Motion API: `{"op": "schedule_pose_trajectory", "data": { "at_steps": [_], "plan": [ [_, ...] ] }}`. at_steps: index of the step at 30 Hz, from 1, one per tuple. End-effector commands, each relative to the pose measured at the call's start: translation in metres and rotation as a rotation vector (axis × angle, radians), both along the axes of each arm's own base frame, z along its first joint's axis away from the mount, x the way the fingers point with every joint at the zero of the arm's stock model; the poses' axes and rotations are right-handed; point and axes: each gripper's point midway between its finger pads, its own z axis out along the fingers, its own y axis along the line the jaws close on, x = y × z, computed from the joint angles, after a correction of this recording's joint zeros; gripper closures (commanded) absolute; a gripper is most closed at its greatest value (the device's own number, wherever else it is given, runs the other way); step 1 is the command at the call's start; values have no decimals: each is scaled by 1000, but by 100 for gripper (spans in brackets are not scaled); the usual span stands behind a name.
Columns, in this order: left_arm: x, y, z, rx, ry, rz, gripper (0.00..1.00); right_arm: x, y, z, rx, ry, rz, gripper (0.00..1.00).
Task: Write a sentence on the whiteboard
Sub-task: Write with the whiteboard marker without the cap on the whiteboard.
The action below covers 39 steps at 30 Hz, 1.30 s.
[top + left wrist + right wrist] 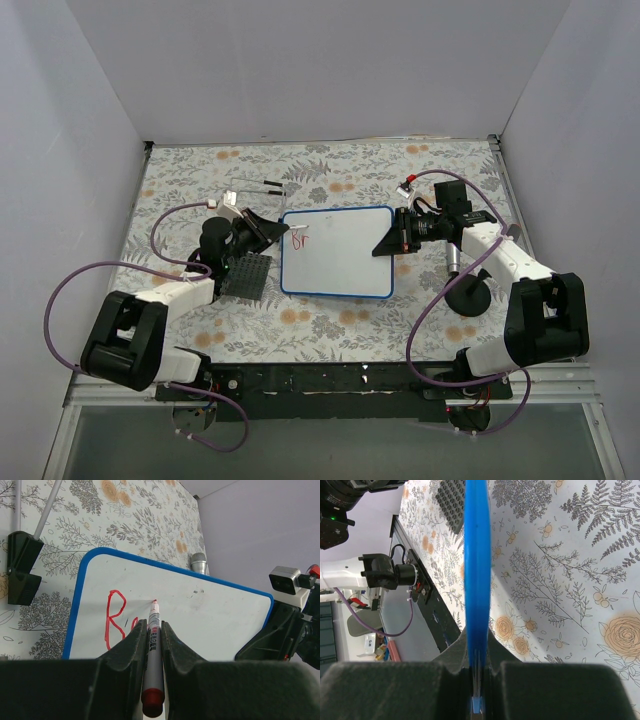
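The whiteboard (pixel 340 255), white with a blue rim, is held up above the table. Red lettering (pixel 299 238) sits in its top left corner; in the left wrist view the sentence (pixel 117 620) reads "B" plus a partial stroke. My left gripper (pixel 152 630) is shut on a red marker (pixel 152 650), whose tip touches the board right of the letters. It shows at the board's left edge in the top view (pixel 272 228). My right gripper (pixel 392 240) is shut on the board's right rim, seen edge-on in the right wrist view (pixel 477 580).
A dark grey studded plate (pixel 246 275) lies left of the board, under the left arm. A thin metal rack with black ends sits behind. A metal cylinder (pixel 451 260) and a black round base (pixel 469 297) lie right of the board.
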Motion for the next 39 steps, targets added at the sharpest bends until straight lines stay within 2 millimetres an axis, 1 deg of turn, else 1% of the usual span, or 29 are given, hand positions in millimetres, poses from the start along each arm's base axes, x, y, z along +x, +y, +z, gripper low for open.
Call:
{"op": "schedule_pose_trajectory", "data": {
  "at_steps": [1, 4, 10, 15, 16, 19, 25, 29, 35, 39],
  "plan": [
    [-1, -5, 3, 15, -8, -34, 100, 5, -1, 3, -12, -86, 14, 99],
    [-6, -5, 2, 18, 2, -44, 100, 4, -1, 3, -12, -88, 15, 99],
    [-13, -6, 10, 6, -14, -62, 100, 5, 0, 3, -11, -84, 16, 99],
    [-15, -5, 38, -24, -69, -60, 100, 4, -1, 4, -12, -91, 14, 99],
    [-15, -5, 40, -20, -72, -58, 100, 4, -1, 4, -12, -89, 14, 99],
    [-17, -1, 39, 2, -69, -46, 100, 4, -1, 4, -12, -91, 14, 99],
    [-20, 1, 19, 35, -18, -41, 100, 4, -1, 4, -12, -89, 14, 99],
    [-18, 1, 11, 46, -1, -44, 100, 3, -1, 3, -13, -88, 12, 99],
    [-11, -2, 11, 46, 0, -50, 100, 4, -1, 5, -12, -96, 11, 99],
    [-8, -3, 6, 59, 12, -49, 100, 4, -1, 4, -13, -90, 11, 99]
  ]
}}
